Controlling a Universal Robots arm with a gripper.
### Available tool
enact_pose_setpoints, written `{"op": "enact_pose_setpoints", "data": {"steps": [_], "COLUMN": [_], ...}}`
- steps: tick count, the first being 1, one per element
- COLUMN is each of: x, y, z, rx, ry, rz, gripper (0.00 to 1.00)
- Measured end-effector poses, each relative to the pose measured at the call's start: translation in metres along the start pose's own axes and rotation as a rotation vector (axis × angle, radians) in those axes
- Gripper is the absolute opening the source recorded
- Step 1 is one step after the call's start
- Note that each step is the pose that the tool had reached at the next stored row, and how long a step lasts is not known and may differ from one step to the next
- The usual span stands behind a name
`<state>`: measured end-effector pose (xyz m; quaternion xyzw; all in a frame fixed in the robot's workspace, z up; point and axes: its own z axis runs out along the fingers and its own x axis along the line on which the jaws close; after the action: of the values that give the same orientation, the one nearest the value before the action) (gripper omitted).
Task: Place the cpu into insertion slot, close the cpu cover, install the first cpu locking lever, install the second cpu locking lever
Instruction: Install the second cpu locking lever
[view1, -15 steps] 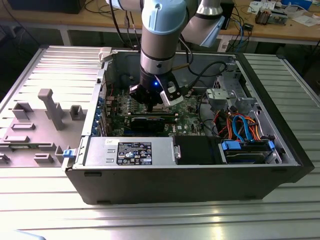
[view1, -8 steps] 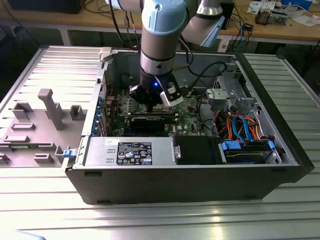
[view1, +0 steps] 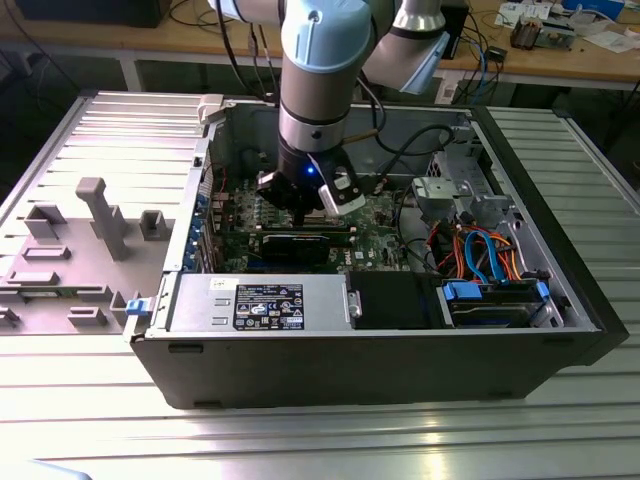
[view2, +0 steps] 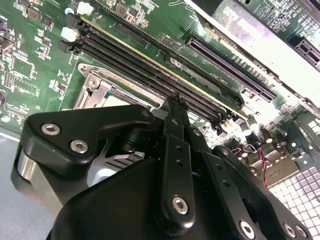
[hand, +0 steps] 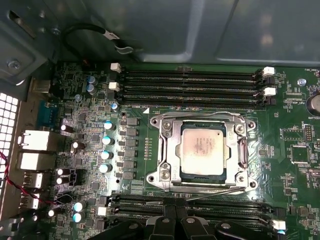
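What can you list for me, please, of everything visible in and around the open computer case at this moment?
cpu: one, silvery-grey, seated in the insertion slot
insertion slot: one, silvery rim, on the motherboard
cpu cover: one, silvery, lying closed around the cpu
motherboard: one, green, case floor
memory slots: several, black, on two opposite sides of the slot
power supply box: one, grey with black label, near edge of case
cables: several, orange and blue, exterior view's right
gripper: one, black, beside the slot
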<state>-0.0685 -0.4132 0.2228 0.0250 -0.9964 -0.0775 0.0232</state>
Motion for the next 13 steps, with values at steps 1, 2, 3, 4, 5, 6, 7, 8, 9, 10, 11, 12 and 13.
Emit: {"op": "enact_pose_setpoints", "data": {"steps": [1, 2, 3, 4, 5, 6, 7, 8, 9, 10, 11, 12, 13], "x": [0.0003, 0.0002, 0.0003, 0.0003, 0.0003, 0.0003, 0.0003, 0.0002, 0.0002, 0.0003, 0.0003, 0.0002, 0.0003], "y": [0.0000, 0.0000, 0.0000, 0.0000, 0.0000, 0.0000, 0.0000, 0.0000, 0.0000, 0.0000, 0.0000, 0.0000, 0.0000], "z": [0.0000, 0.0000, 0.0000, 0.0000, 0.0000, 0.0000, 0.0000, 0.0000, 0.0000, 0.0000, 0.0000, 0.0000, 0.0000], "rx": [-0.0008, -0.0012, -0.0012, -0.0012, -0.0012, -0.0013, -0.0013, -0.0019, -0.0025, -0.0025, -0.0025, -0.0026, -0.0026], "ry": [-0.0001, -0.0001, -0.0001, -0.0001, -0.0001, -0.0001, -0.0001, -0.0001, -0.0002, -0.0001, -0.0001, -0.0002, -0.0001], "rz": [0.000, 0.000, 0.000, 0.000, 0.000, 0.000, 0.000, 0.000, 0.000, 0.000, 0.000, 0.000, 0.000], "gripper": [0.11, 0.11, 0.11, 0.11, 0.11, 0.11, 0.11, 0.11, 0.11, 0.11, 0.11, 0.11, 0.11]}}
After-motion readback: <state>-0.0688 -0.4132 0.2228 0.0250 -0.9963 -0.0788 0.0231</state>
